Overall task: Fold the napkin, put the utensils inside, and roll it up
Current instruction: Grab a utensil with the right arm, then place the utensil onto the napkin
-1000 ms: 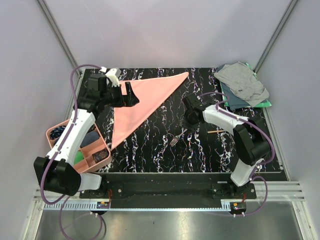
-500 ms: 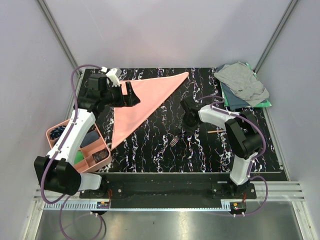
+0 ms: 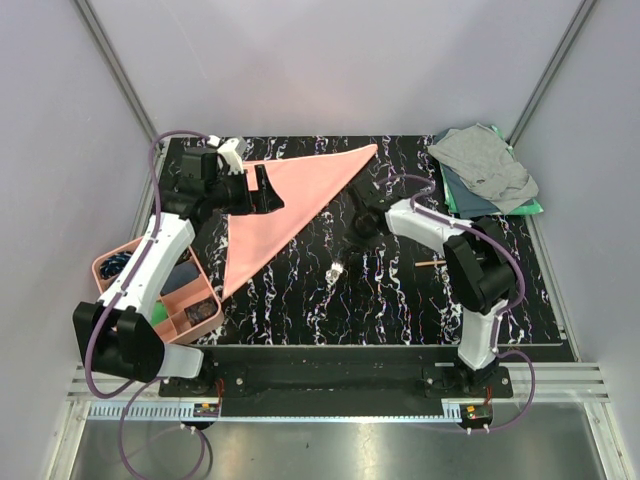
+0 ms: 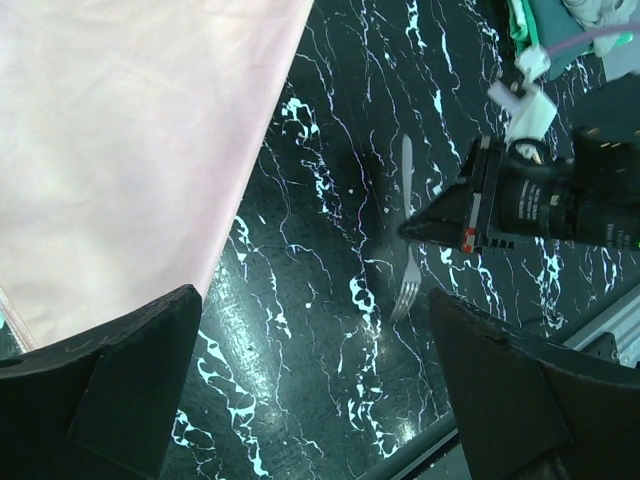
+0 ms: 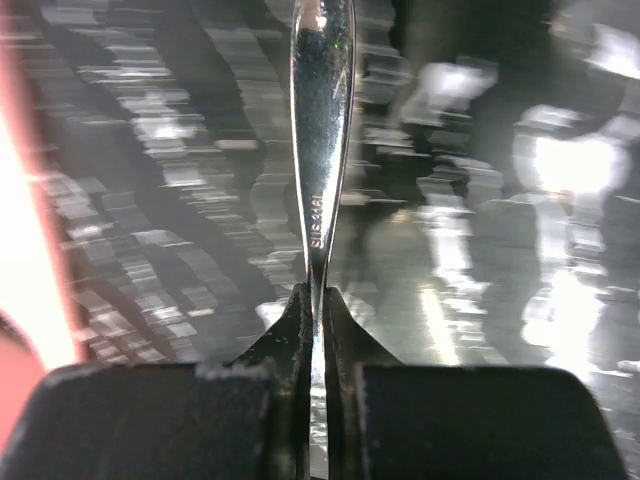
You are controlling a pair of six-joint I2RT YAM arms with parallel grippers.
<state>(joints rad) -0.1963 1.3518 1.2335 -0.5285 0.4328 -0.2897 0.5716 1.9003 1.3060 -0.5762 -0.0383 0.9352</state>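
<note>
While the right hand (image 5: 318,300) pinches the fork (image 5: 321,130) by its handle at the middle of the bench (image 3: 400,305), the left hand (image 3: 265,190) hovers wide over the napkin (image 3: 305,190), far left. The grey cloth (image 3: 485,165), lying on the green cloth (image 3: 528,208), sits far right and a pink tray (image 3: 98,268) near left. From above, the fork is a blur.

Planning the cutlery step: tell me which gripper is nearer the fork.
Right. The right gripper is shut on the fork; the left gripper hangs open over the napkin, apart from it.
</note>
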